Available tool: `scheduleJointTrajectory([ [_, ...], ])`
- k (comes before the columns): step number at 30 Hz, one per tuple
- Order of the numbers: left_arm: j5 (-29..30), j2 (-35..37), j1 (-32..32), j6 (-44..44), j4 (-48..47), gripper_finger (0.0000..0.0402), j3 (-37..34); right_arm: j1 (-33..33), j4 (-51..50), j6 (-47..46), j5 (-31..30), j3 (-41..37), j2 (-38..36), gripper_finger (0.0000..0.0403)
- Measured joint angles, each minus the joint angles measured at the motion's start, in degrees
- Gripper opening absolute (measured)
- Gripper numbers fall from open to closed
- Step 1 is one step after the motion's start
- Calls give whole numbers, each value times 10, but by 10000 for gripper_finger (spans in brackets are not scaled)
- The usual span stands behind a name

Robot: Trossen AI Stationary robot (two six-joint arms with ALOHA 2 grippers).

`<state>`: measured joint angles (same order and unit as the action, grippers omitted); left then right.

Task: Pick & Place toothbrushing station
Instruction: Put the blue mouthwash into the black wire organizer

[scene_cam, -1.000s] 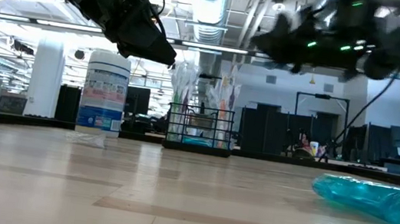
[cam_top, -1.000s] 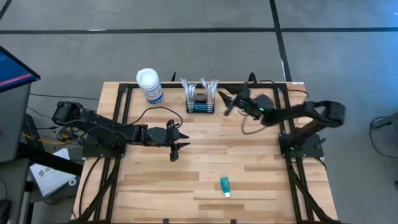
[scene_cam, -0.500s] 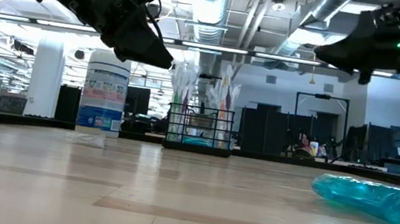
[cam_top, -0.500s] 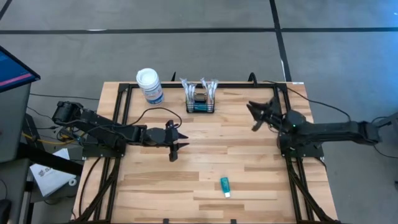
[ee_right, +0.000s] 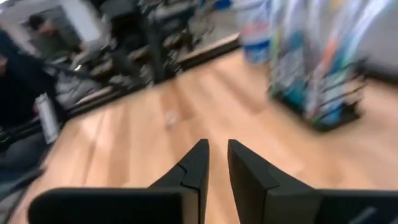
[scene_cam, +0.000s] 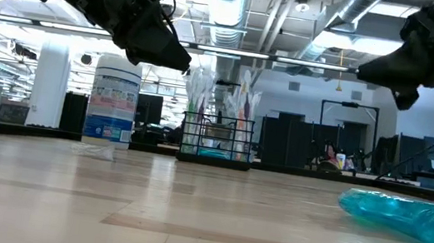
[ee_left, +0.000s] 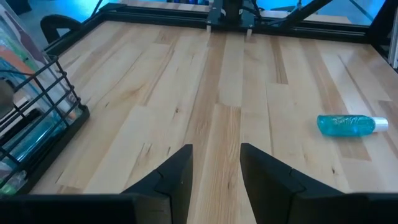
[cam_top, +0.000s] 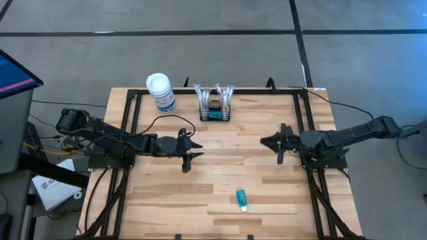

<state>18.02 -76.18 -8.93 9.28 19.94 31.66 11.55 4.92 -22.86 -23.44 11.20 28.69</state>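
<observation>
While the wire-mesh basket (cam_top: 216,107) sits untouched at the table's (cam_top: 220,180) far edge, both arms hover mid-table. Left gripper (cam_top: 189,152) is parted and empty; right gripper (cam_top: 275,142) is narrowed to a slit, holding nothing, still moving.

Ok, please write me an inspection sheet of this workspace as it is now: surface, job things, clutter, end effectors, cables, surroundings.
Surface: wooden table, pale planks, black frame at the edges.
Job's things: black wire basket upright at the far edge, holding toothbrushes; nothing touches it.
Clutter: canister with white lid beside the basket; teal tube lying flat near the front edge.
End effectors: left end effector open, above mid-table, empty; right end effector nearly closed, empty, above the table's right part.
Cables: black cable looping over the table behind the left arm; another runs off the right side.
Surroundings: grey floor with dark lines; a large lit hall behind.
</observation>
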Motion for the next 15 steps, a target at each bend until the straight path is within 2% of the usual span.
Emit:
scheduleJointTrajectory([
  [7, 0, 0, 0, 0, 1, 127, 0, 61, -71, -74, 24, 59, 126, 18],
  [11, 0, 0, 0, 0, 3, 127, 0, 84, -82, -80, 73, 100, 206, 2],
  [15, 0, 0, 0, 0, 4, 127, 0, 94, -84, -102, 142, 149, 284, 7],
])
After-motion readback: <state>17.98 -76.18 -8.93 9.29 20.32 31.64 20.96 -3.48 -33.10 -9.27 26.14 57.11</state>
